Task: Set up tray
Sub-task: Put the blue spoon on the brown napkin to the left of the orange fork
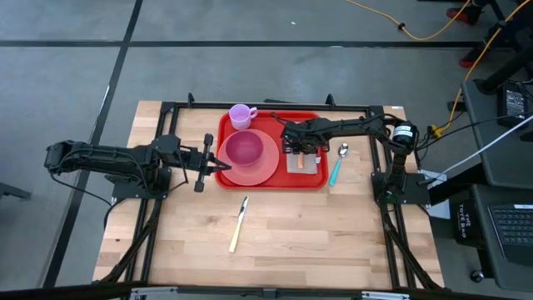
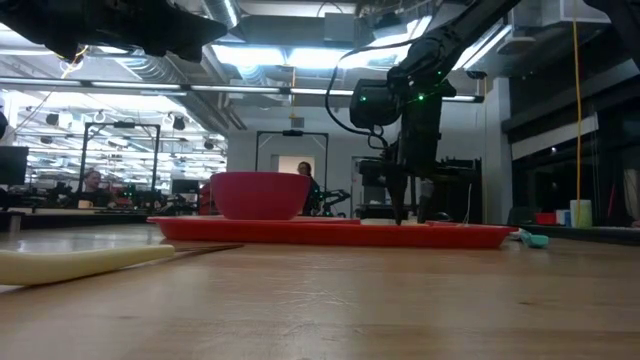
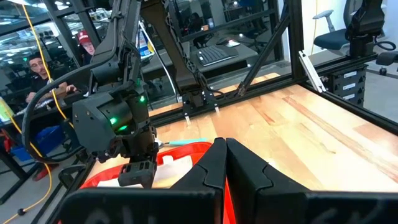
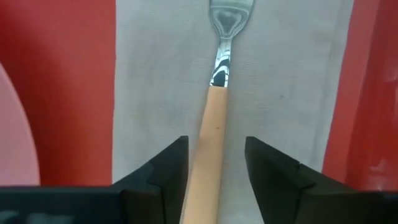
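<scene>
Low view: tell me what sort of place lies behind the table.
Likely an open lab or workshop: exposed ceiling ducts and strip lights, people seated at desks, and black equipment frames.

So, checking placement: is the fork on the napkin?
Yes: the fork lies flat on the napkin, between the right gripper's open fingers.

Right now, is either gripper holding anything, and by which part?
Nothing held. The right gripper stands open astride the fork handle on the napkin; left gripper shut, empty.
</scene>
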Controlling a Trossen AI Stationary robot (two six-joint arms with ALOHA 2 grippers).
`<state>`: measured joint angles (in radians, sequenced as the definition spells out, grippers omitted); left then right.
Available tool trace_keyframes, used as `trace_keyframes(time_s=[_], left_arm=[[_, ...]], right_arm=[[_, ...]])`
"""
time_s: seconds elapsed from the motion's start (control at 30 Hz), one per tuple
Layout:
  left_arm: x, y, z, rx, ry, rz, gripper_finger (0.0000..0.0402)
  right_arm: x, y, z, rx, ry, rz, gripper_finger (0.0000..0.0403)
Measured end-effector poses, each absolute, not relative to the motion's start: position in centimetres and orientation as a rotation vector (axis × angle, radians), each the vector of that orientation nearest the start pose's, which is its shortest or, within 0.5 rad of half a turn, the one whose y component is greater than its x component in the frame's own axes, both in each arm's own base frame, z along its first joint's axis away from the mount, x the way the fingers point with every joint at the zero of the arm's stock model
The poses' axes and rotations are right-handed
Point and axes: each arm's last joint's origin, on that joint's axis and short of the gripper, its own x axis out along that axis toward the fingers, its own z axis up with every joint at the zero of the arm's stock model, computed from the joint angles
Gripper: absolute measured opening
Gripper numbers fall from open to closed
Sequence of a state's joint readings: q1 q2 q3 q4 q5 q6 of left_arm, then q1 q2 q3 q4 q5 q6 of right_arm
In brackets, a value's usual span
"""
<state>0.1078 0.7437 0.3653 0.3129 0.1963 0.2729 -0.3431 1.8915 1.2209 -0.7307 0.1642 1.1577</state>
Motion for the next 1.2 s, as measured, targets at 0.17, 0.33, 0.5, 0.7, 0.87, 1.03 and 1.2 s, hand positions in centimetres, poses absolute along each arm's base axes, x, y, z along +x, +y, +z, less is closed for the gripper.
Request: trace_keyframes(time_s=[0.17, 0.33, 0.5, 0.7, 0.87, 1.03, 1.2], left_arm=[[17.1, 1.3, 24.1, 0.263, 0.055, -0.098, 0.0004], [17.1, 1.3, 24.1, 0.264, 0.055, -0.097, 0.0004], [17.1, 1.3, 24.1, 0.263, 0.055, -0.098, 0.0004], [17.1, 1.3, 23.8, 0.258, 0.083, -0.101, 0.0004], [17.1, 1.3, 23.5, 0.236, 0.112, -0.103, 0.0004], [17.1, 1.3, 23.6, 0.204, 0.108, -0.101, 0.0004], [17.1, 1.3, 23.6, 0.204, 0.109, -0.101, 0.0004]], right_arm=[[32.7, -12.1, 15.4, 1.045, 1.039, -1.144, 0.0162], [32.5, -12.0, 16.5, 1.041, 1.031, -1.097, 0.0163], [32.0, -11.8, 19.0, 1.014, 0.98, -1.032, 0.0163], [30.6, -11.0, 23.1, 0.951, 0.884, -0.976, 0.0163], [28.4, -9.0, 26.1, 0.86, 0.852, -1.028, 0.0163], [26.5, -6.6, 27.6, 0.871, 0.871, -1.08, 0.0163], [26.1, -4.5, 27.9, 0.871, 0.901, -1.07, 0.0163]])
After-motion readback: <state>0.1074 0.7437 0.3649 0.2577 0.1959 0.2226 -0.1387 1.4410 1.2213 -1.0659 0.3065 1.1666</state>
